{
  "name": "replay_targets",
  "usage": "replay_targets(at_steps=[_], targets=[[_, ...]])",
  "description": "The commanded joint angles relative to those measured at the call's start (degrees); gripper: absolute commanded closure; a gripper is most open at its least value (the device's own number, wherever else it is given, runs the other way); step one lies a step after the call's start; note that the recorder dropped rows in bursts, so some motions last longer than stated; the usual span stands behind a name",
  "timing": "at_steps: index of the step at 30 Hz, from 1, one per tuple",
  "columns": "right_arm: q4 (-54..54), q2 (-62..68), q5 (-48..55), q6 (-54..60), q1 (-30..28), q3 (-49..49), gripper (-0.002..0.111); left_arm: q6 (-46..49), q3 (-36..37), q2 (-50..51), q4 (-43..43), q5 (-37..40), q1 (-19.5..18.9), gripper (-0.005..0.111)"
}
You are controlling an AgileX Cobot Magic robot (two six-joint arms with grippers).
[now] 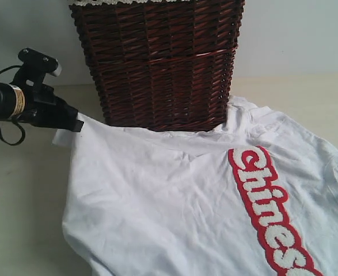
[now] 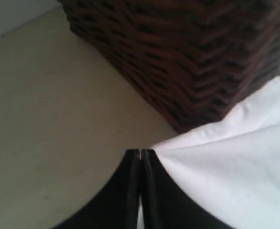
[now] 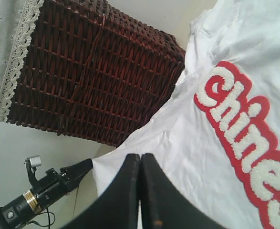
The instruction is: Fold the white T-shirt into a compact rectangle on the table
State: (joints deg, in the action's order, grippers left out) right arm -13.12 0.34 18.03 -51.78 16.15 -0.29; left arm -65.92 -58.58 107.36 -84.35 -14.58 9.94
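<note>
Fabric at one edge of the white T-shirt (image 2: 235,171) sat pinched in the left gripper (image 2: 140,153), whose jaws were pressed together; the basket (image 2: 192,57) stood just past its tip, on the table (image 2: 44,124). The right gripper (image 3: 140,157) was pressed shut as well, whether on cloth could not be told, with the shirt's red lettering band (image 3: 240,138) spread beyond it and the basket farther off.
</note>
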Motion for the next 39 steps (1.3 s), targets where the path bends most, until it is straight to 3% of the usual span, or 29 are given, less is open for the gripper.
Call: replay_targets(at_steps=[1, 4, 5, 8, 13, 16, 18, 19, 24, 30, 39], targets=[[0.0, -0.3, -0.6, 0.2, 0.0, 0.3, 0.108, 0.4, -2.8, 1.6, 0.8, 1.1, 0.3, 0.086], [0.0, -0.3, -0.6, 0.2, 0.0, 0.3, 0.108, -3.0, -2.7, 0.5, 0.7, 2.4, 0.5, 0.044], [0.0, -0.3, -0.6, 0.2, 0.0, 0.3, 0.108, -4.5, -1.9, -0.6, 0.7, 2.5, 0.5, 0.039], [0.0, -0.3, -0.6, 0.2, 0.0, 0.3, 0.108, -5.1, 2.5, -4.4, -0.4, 0.9, 0.5, 0.047], [0.0, -0.3, -0.6, 0.2, 0.0, 0.3, 0.108, -10.0, 14.7, -11.5, -12.6, -9.3, 0.5, 0.07], [0.0, -0.3, -0.6, 0.2, 0.0, 0.3, 0.108, -11.5, 21.2, -12.8, -15.6, -20.6, 0.3, 0.066], [0.0, -0.3, -0.6, 0.2, 0.0, 0.3, 0.108, -2.8, 25.1, -12.5, -15.6, -35.8, 0.3, 0.051], [0.0, -0.3, -0.6, 0.2, 0.0, 0.3, 0.108, -0.1, 25.7, -12.2, -15.6, -37.9, 0.3, 0.047], [0.0, -0.3, -0.6, 0.2, 0.0, 0.3, 0.108, 13.8, 26.3, -7.3, -15.6, -29.8, 2.2, 0.046], [0.0, -0.3, -0.6, 0.2, 0.0, 0.3, 0.108, 37.5, 26.3, -5.3, -15.6, -29.8, 2.2, 0.046], [0.0, -0.3, -0.6, 0.2, 0.0, 0.3, 0.108, 40.0, 28.7, -4.8, -15.6, -34.8, 2.2, 0.046]])
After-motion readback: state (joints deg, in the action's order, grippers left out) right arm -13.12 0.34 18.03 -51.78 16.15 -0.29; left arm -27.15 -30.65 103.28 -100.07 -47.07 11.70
